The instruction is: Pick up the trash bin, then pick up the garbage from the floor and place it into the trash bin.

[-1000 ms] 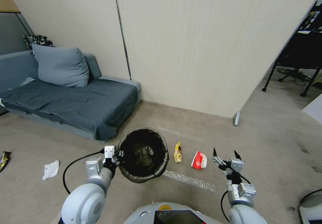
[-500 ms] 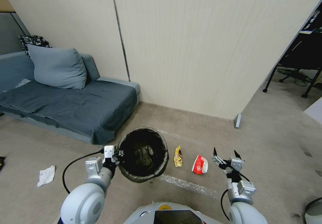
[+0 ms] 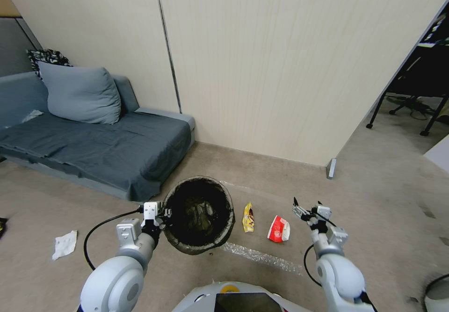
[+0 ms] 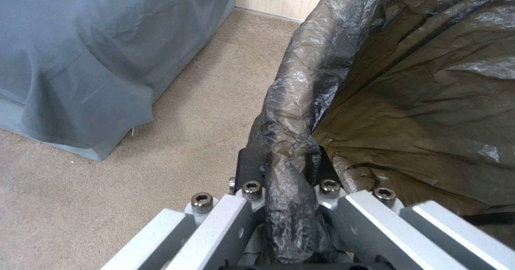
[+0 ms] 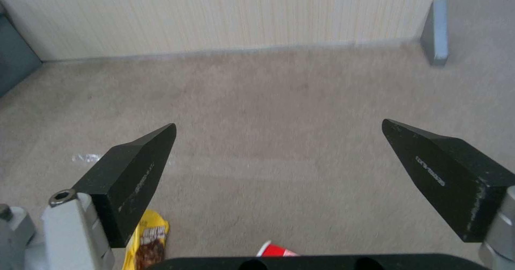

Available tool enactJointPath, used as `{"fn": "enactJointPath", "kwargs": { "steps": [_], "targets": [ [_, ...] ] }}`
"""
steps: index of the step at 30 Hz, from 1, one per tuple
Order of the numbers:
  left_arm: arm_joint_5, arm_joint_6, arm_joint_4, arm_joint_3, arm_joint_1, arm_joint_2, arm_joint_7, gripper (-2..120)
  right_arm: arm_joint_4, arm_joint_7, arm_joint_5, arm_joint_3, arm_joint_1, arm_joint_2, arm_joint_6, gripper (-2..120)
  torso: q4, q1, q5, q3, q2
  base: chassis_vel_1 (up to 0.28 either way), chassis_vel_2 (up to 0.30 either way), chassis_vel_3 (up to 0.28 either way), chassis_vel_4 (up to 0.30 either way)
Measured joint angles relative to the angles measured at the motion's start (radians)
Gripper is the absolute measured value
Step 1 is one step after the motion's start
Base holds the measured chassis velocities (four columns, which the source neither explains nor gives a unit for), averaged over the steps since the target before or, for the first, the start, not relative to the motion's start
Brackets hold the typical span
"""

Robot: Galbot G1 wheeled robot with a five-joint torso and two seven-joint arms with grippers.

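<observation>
The trash bin (image 3: 199, 214), lined with a dark bag, hangs in front of me off the floor (image 3: 383, 209). My left gripper (image 3: 161, 214) is shut on its bag-covered rim, and the left wrist view shows the pads clamped on the bin's folded bag (image 4: 284, 141) by the left gripper (image 4: 281, 159). A yellow wrapper (image 3: 248, 217) and a red-and-white packet (image 3: 278, 228) lie on the carpet to the right of the bin. My right gripper (image 3: 306, 206) hovers open just right of the packet. In the right wrist view the right gripper (image 5: 279, 125) is spread wide above the yellow wrapper (image 5: 147, 242) and the red packet (image 5: 273, 249).
A crumpled white tissue (image 3: 64, 244) lies far left on the carpet. A grey sofa (image 3: 93, 148) with a cushion stands at the left against the wall (image 3: 280, 68). A strip of shiny tape (image 3: 262, 256) runs below the packet. Desk legs (image 3: 407, 111) stand at the far right.
The view shifted slightly early on as the camera moved. My right gripper has lowered, moved a little forward and left toward the packet, and its wrist has turned. The left gripper still holds the bin.
</observation>
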Motion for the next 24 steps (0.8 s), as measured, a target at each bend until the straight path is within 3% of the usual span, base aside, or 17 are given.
{"fn": "enactJointPath", "kwargs": {
  "steps": [24],
  "targets": [
    [-0.002, 0.003, 0.0, -0.001, 0.003, 0.014, 0.006, 1, -0.258, 0.054, 0.205, -0.043, 0.091, -0.037, -0.139, 100, -0.0001, 0.0, -0.0002, 0.0, 0.0, 0.0, 0.0, 0.0, 0.0]
  ]
}}
